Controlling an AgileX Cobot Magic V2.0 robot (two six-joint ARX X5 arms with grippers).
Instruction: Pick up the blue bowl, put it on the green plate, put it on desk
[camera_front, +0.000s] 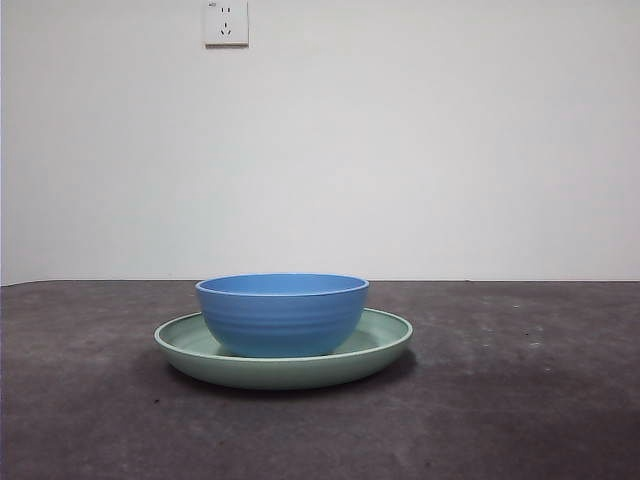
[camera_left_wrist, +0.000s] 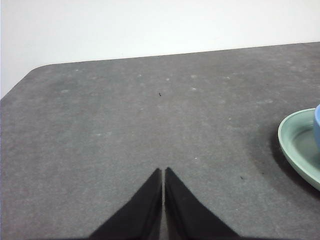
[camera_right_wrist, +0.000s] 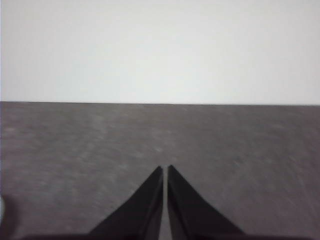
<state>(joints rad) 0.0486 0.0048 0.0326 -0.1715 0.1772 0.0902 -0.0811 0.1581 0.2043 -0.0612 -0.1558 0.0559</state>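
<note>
The blue bowl (camera_front: 282, 313) stands upright inside the green plate (camera_front: 385, 343), which rests on the desk (camera_front: 520, 400) at the middle of the front view. In the left wrist view the plate's rim (camera_left_wrist: 295, 145) and a sliver of the bowl (camera_left_wrist: 317, 127) show at the picture's edge, apart from my left gripper (camera_left_wrist: 163, 171), which is shut and empty over bare desk. My right gripper (camera_right_wrist: 165, 169) is shut and empty over bare desk (camera_right_wrist: 75, 150); the bowl does not show there. Neither gripper shows in the front view.
A white wall with a socket (camera_front: 226, 22) stands behind the desk. The desk's far edge and a rounded corner (camera_left_wrist: 35, 70) show in the left wrist view.
</note>
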